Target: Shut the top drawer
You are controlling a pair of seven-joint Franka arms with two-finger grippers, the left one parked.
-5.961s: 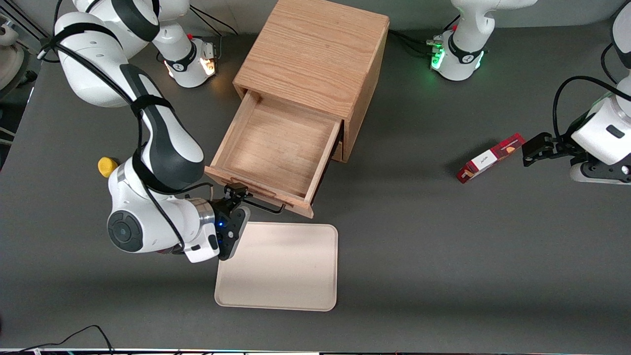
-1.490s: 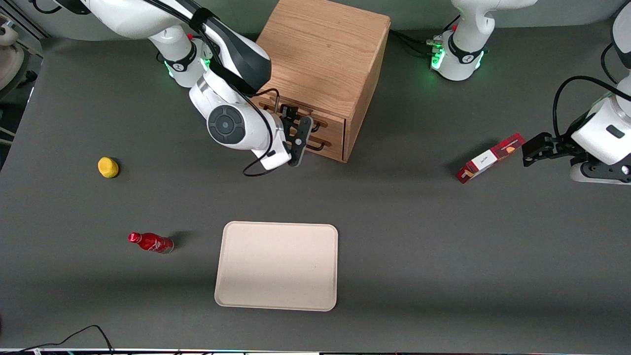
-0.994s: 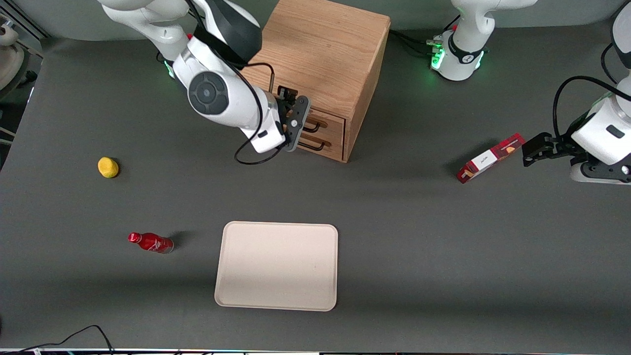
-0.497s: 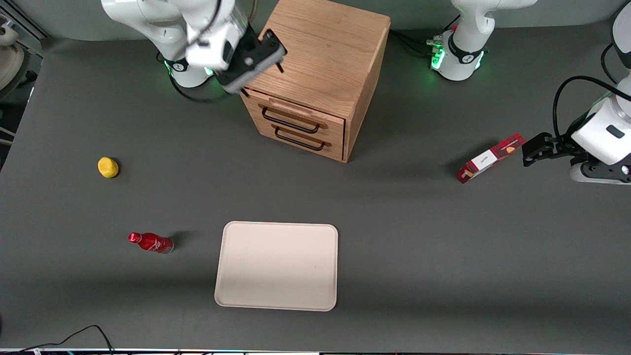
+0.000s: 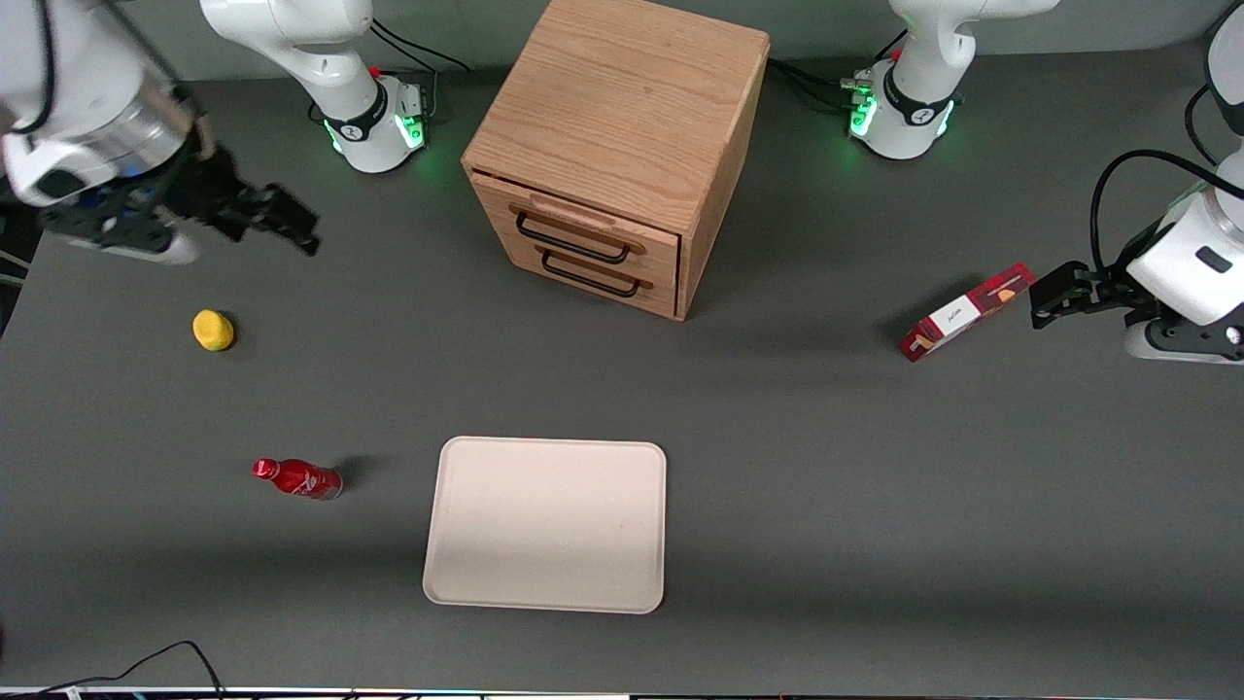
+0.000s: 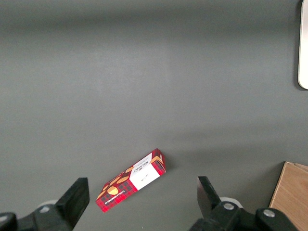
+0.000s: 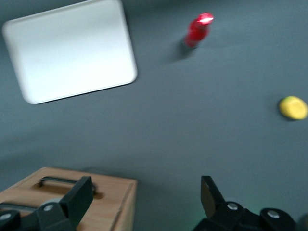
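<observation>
— What does the front view give?
— The top drawer (image 5: 580,236) sits flush in the cabinet (image 5: 622,126), above the lower drawer (image 5: 593,277). The gripper (image 5: 292,222) hangs over the table toward the working arm's end, fingers spread, holding nothing. The tray (image 5: 546,523) holds nothing.
— Any writing?
— The left wrist view shows a red box (image 6: 131,180) with a white label; its print is too small to read.
— The right wrist view?
— Tray (image 7: 70,56), red bottle (image 7: 198,30), yellow fruit (image 7: 293,107), cabinet corner (image 7: 67,199); gripper (image 7: 144,204) fingers apart.
</observation>
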